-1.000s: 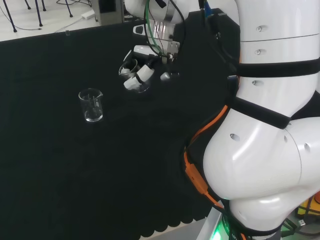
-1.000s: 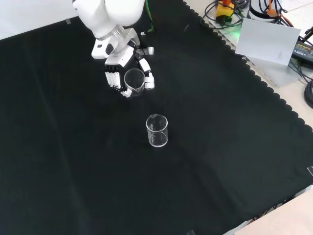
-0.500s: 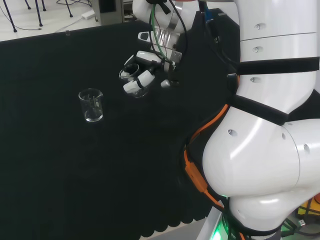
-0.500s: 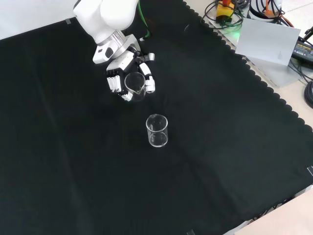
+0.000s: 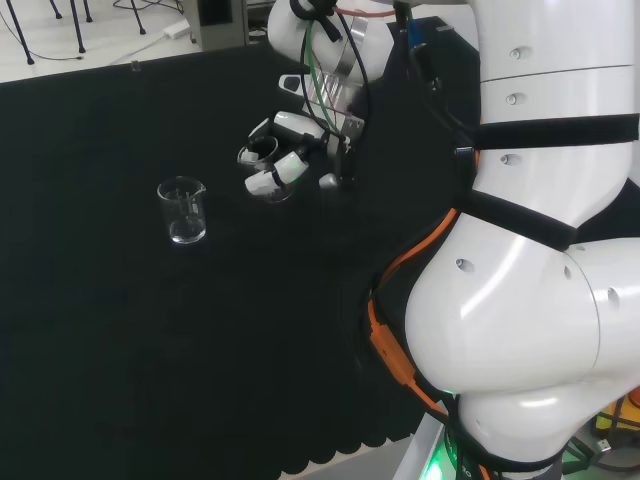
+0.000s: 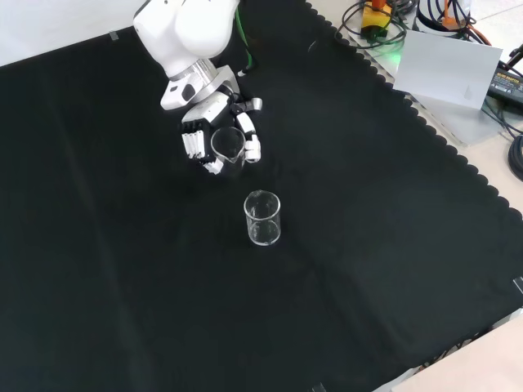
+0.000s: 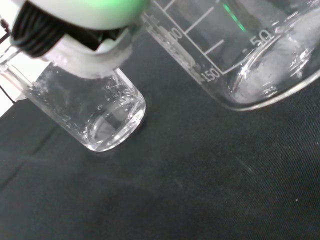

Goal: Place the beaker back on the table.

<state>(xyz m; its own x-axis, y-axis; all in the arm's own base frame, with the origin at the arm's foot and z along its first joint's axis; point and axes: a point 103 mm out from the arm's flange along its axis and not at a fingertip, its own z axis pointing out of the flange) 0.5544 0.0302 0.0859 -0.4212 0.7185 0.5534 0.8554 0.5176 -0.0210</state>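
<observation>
My hand (image 6: pixel 214 140) has its fingers and thumb curled round a clear glass beaker (image 6: pixel 226 145) and holds it upright. In the head view the hand (image 5: pixel 285 155) carries that beaker (image 5: pixel 262 165) above the black cloth, left of the arm's white links. Close in the wrist view, the held beaker (image 7: pixel 250 55) shows printed scale marks and a round base clear of the cloth. A second clear beaker (image 6: pixel 262 219) stands upright on the cloth just nearer the camera in the front view. It also shows in the head view (image 5: pixel 183 211) and the wrist view (image 7: pixel 95 117).
The black cloth (image 6: pixel 122 269) covers the bench, with a scalloped edge (image 6: pixel 441 151) at the front view's right. Beyond that edge lie a grey box (image 6: pixel 458 77) and cables (image 6: pixel 376 20). The arm's large white links (image 5: pixel 530 250) stand at the head view's right.
The hand with the beaker has moved nearer the standing beaker, down and slightly right in the front view. The standing beaker has not moved.
</observation>
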